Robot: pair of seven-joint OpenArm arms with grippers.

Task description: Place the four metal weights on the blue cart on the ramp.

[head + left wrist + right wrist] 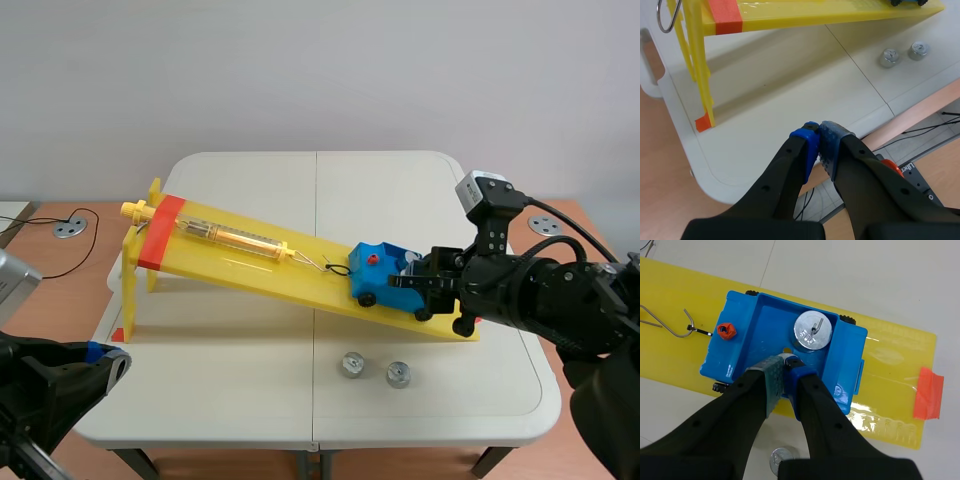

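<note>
Over to the right arm [540, 290], in from its side and low at the bottom end of the yellow ramp [240, 265], its jaws right over the blue cart [372, 268]. From the wrist camera they hang just inside the cart's open tray, pads [771, 380] drawn close with a small silvery piece nipped between the tips, a pinched weight [788, 356] by the look of it, though only a sliver shows. One is already aboard: a disc weight [813, 331] with a small stud on top lies flat in the tray, just ahead of the jaws, toward the cart's far wall. Two are not: a loose weight [352, 365] and a twin weight [399, 374] stand side by side on the white surface [250, 170], near the cart on the robot's side and off the ramp. A red knob [726, 331] sits on the cart's uphill end, and from there a wire link [692, 325] leads up to the yellow spring scale [235, 237] lying along the ramp uphill of the cart. An orange-red tape band [160, 232] crosses the ramp at the end farthest from the cart. The left arm [60, 375] is well apart from the cart, out past the surface's near corner, its jaws pressed together pad to pad with nothing between them
</note>
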